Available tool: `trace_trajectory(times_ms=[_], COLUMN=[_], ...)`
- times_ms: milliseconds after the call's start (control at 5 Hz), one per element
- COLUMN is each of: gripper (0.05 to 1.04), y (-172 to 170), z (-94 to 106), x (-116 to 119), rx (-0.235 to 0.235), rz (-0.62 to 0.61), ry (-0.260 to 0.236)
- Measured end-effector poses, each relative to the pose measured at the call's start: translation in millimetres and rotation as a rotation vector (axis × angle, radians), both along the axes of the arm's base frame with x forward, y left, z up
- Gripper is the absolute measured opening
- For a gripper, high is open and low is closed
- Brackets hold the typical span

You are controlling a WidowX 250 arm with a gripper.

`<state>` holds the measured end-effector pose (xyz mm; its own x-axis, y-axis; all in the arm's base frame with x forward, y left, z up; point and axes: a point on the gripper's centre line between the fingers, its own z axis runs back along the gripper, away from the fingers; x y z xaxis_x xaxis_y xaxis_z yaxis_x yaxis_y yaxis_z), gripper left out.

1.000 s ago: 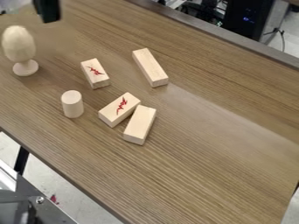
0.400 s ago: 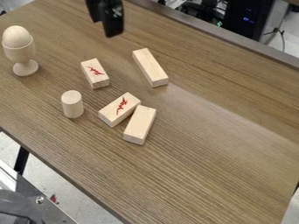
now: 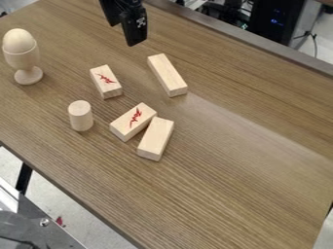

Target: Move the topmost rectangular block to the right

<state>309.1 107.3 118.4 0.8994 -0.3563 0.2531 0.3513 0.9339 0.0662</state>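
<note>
"As the black gripper (image 3: 123, 35) hangs over the wooden table (image 3: 234, 170), what does it hold?"

"Nothing; its fingers (image 3: 136, 35) stand apart. The topmost rectangular block (image 3: 167, 74) lies flat below it in view, near a shorter red-marked block (image 3: 105, 81)."

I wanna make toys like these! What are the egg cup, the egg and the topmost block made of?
The egg cup looks like smooth, unpainted wood: it's pale tan and dull. The egg is paler and smooth, maybe wood, maybe not. The topmost block looks like bare wood, pale tan with crisp edges.
</note>
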Motion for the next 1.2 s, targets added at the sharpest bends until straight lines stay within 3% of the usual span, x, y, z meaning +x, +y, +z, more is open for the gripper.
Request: trace_trajectory(times_ms=[400,600,800,1000,1200], gripper=[1.001,1.001,1.001,1.001,1.001], y=[0.7,-2.3,-21.8,-52.9,-69.9], z=[0.1,14.2,22.8,24.4,5.8], x=[0.5,-0.9,15.5,34.5,50.4], rx=[0.002,0.066,0.072,0.056,-0.011], rz=[0.010,0.248,0.499,0.750,0.992], ry=[-0.003,-0.150,-0.153,-0.092,0.052])
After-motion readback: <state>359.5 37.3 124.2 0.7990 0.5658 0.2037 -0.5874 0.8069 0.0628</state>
